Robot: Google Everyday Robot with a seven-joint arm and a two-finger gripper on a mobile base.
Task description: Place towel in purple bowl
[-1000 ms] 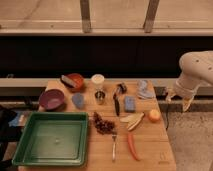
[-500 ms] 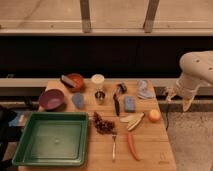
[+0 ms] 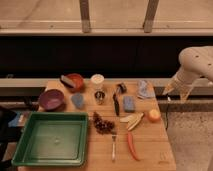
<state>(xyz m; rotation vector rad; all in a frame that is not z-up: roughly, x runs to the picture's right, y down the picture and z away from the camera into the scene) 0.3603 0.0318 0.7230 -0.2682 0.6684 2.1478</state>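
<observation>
**Tabletop layout with the arm standing off the right edge**

The light wooden table (image 3: 150,156) filled the middle of the view, in front of a dark wall. On its front-left corner lay a rectangular green plastic tray (image 3: 30,150), the largest item on it. The white robot arm (image 3: 197,62) reached in from the right, beyond the table's edge. The round purple bowl (image 3: 51,99), darker inside, sat at the left edge just behind the tray. A round orange-red bowl (image 3: 76,82) stood behind it and to its right. The gripper (image 3: 175,94) hung off the table, to the right of the back-right corner, its two fingers spread apart with nothing between them. The small pale blue-white folded cloth towel (image 3: 145,90) lay near that corner, close to the gripper but not touching it, and well apart from the purple bowl. A flat rectangular blue sponge (image 3: 129,103) lay just in front and left of the towel. A grey-blue rounded object (image 3: 78,100) lay beside the purple bowl. Mid-table were a cluster of dark red grapes (image 3: 102,123), pale yellow banana pieces (image 3: 132,120), a round orange fruit (image 3: 153,115), a white cup (image 3: 97,80), a black-handled knife (image 3: 116,104), a slim orange-red carrot (image 3: 131,146) and a metal fork (image 3: 113,145)
</observation>
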